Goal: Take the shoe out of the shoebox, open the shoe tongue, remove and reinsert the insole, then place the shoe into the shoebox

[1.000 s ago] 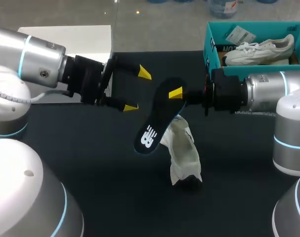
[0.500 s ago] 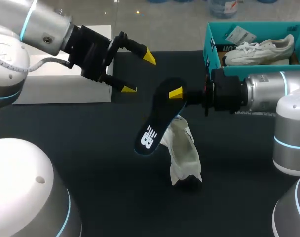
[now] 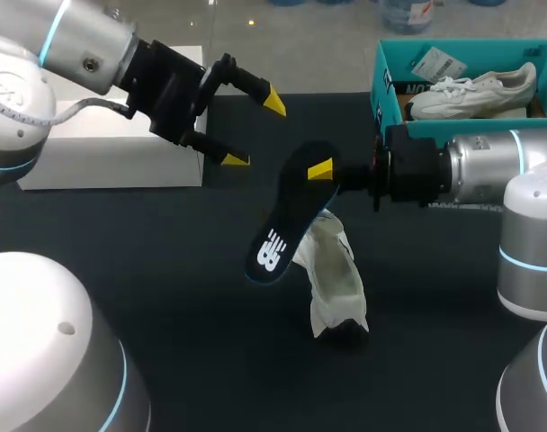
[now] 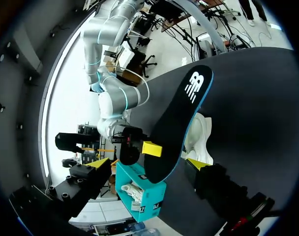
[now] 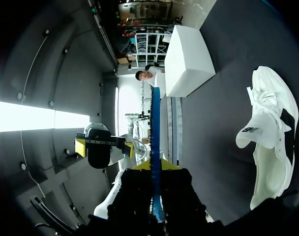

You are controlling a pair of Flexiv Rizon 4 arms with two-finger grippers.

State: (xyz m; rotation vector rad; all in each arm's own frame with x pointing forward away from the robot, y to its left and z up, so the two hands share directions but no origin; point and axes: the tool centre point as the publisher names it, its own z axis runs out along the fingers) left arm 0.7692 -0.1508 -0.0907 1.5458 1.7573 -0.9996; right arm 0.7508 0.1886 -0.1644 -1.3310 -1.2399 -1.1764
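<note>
My right gripper (image 3: 320, 171) is shut on the toe end of a black insole (image 3: 291, 211) with a blue rim, which hangs slanting above the table. Seen from the right wrist, the insole (image 5: 155, 147) stands edge-on between the yellow tips of that gripper (image 5: 156, 166). A white shoe (image 3: 335, 279) lies on the black table under the insole's heel end. My left gripper (image 3: 254, 130) is open in the air, left of the insole and apart from it. From the left wrist, the insole (image 4: 181, 123) is ahead of the open left gripper (image 4: 148, 163).
A teal shoebox (image 3: 386, 85) at the back right holds a second white shoe (image 3: 476, 90). A white box (image 3: 112, 135) sits at the back left, behind my left arm. Black tabletop (image 3: 183, 297) lies bare in front of the shoe.
My left arm has lifted and drawn back toward the far left, its open gripper now higher and farther from the insole. The right arm, insole and shoe have not moved.
</note>
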